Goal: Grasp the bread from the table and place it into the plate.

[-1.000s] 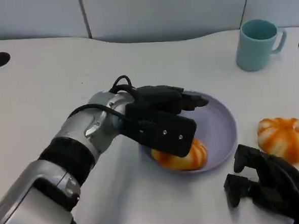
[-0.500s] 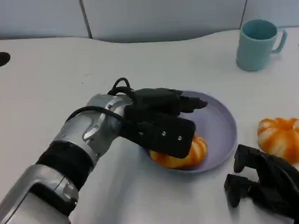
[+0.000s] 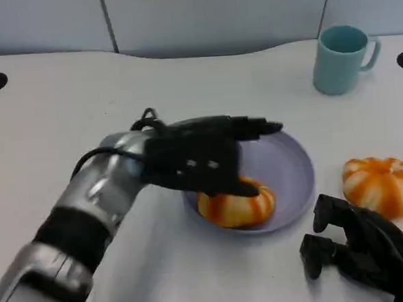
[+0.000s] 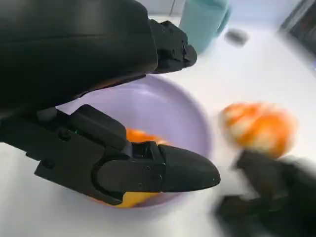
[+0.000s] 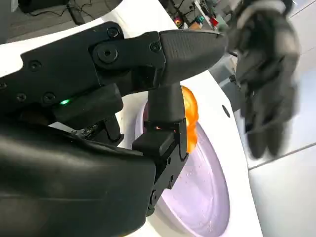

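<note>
The orange striped bread roll (image 3: 236, 205) is lying in the lilac round plate (image 3: 293, 167), directly under the left hand (image 3: 200, 159), whose fingers are spread apart, gripping nothing.

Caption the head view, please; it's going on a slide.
Left hand over bread in the purple plate; second bread beside it.

The table (image 3: 42, 126) has a smooth, matt white top. The plate (image 3: 291, 166) looks like lavender plastic with a soft sheen. The bread (image 3: 236, 207) in it has a glossy orange crust striped pale; the second bun (image 3: 381, 184) beside the plate looks the same. The mug (image 3: 340, 60) is smooth matt teal. The left hand (image 3: 195, 161) is matt black plastic on a brushed silver metal forearm (image 3: 101, 191); the right hand (image 3: 361, 251) is matt black too.
</note>
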### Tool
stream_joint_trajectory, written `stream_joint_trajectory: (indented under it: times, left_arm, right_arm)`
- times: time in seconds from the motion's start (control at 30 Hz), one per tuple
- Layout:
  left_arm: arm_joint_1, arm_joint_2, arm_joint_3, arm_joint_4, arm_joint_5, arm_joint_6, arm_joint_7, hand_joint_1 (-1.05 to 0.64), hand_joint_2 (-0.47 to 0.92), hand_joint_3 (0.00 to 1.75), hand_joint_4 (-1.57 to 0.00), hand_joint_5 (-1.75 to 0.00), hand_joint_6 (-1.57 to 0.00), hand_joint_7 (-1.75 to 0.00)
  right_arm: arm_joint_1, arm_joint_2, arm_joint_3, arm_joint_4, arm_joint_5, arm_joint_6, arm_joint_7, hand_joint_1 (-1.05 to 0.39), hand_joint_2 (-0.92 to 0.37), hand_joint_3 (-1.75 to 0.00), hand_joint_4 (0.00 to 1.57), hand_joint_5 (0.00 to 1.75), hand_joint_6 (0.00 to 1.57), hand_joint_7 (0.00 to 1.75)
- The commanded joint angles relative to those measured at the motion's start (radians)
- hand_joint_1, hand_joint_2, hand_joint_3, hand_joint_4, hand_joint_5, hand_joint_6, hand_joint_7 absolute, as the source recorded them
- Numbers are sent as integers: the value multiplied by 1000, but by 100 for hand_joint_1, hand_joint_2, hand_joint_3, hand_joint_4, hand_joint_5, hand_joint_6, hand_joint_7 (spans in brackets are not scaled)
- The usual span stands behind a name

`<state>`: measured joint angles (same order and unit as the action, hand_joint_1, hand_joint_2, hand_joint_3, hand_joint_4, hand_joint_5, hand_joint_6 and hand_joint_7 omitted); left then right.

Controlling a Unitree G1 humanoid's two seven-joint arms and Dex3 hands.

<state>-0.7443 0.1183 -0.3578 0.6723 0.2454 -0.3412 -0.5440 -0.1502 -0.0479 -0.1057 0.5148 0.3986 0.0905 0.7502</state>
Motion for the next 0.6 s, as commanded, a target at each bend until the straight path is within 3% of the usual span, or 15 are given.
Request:
stream_joint_trajectory:
  times: [0.03,0.1,0.13,0.17,0.2,0.27,0.37,0.6]
  left_arm:
    - [522,-91,437,-401,-721,132,-35,-73,92,32,-74,-51,-72,-19]
    - [591,-106,446,-472,-772,156,-10,-70,92,29,-76,-71,-83,-19]
    - [621,-107,447,-503,-784,164,1,-67,92,36,-63,-108,-78,-40]
    - [657,-110,451,-531,-798,159,1,-65,92,41,-56,-127,-66,-70]
    - [693,-118,458,-554,-816,154,-2,-62,92,47,-52,-146,-53,-101]
    - [757,-138,472,-604,-847,171,14,-57,92,50,-55,-168,-44,-144]
    - [853,-161,473,-688,-884,228,44,-53,92,49,-63,-174,-39,-169]
    - [975,-215,483,-719,-905,265,58,-49,92,45,-80,-175,-48,-175]
  right_arm:
    - [17,-34,-9,27,-9,31,-7,-52,-92,-31,75,175,65,161]
    - [13,-34,-12,33,-3,36,-1,-52,-92,-30,75,175,65,161]
    - [12,-34,-14,36,0,38,2,-52,-92,-29,76,175,66,161]
    - [12,-33,-15,38,1,35,3,-52,-92,-29,76,175,66,160]
    - [11,-34,-15,40,1,35,6,-51,-92,-29,76,175,66,160]
    - [9,-35,-14,42,-2,31,7,-51,-92,-29,76,175,66,160]
    - [6,-37,-14,51,-3,25,13,-51,-92,-30,77,175,66,159]
    - [3,-39,-14,51,-1,31,11,-52,-92,-29,77,175,67,158]
